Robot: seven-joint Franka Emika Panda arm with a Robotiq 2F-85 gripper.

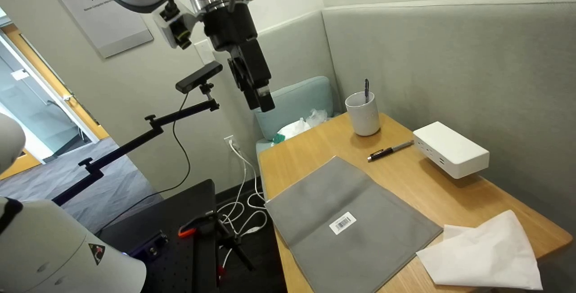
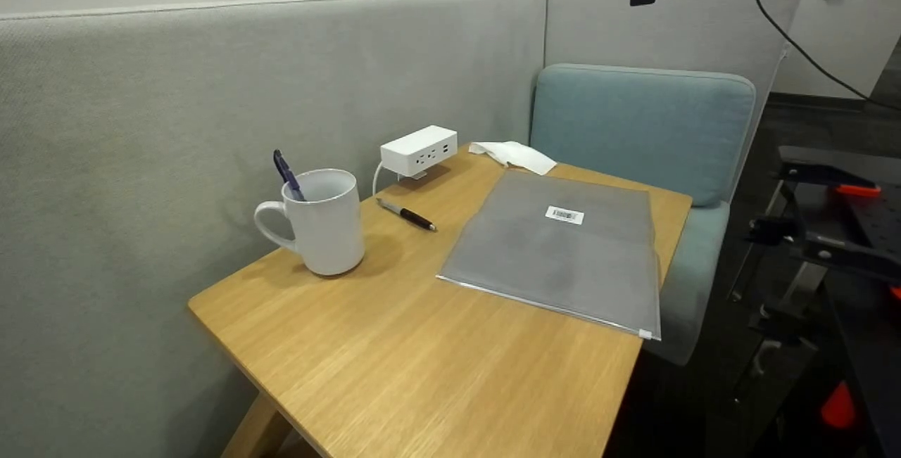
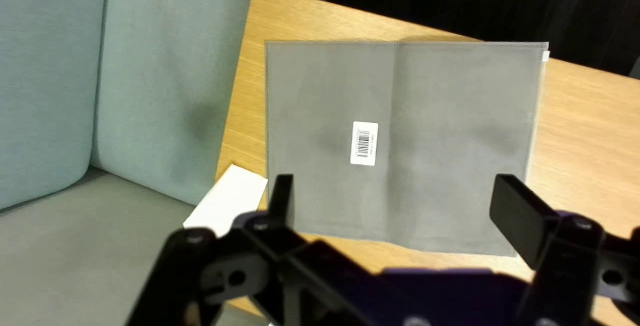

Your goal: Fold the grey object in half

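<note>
The grey object is a flat rectangular pouch [image 1: 310, 198] with a white barcode label [image 1: 343, 223]. It lies spread out on the wooden table in both exterior views [image 2: 542, 261]. The wrist view shows all but a small part of the pouch [image 3: 460, 110], with a faint crease across its middle beside the label. A zip edge with a white slider [image 2: 645, 334] runs along one end. My gripper [image 1: 260, 103] is high above the table, apart from the pouch. In the wrist view my gripper [image 3: 392, 181] has its fingers wide apart with nothing between them.
On the table [image 2: 394, 366] stand a white mug [image 2: 327, 226] holding a pen and, near it, a loose pen [image 1: 390, 150]. A white power outlet box [image 1: 451, 149] sits at the wall-side edge. A white napkin [image 1: 483, 257] lies beside the pouch's corner. A padded partition [image 1: 450, 68] borders the table.
</note>
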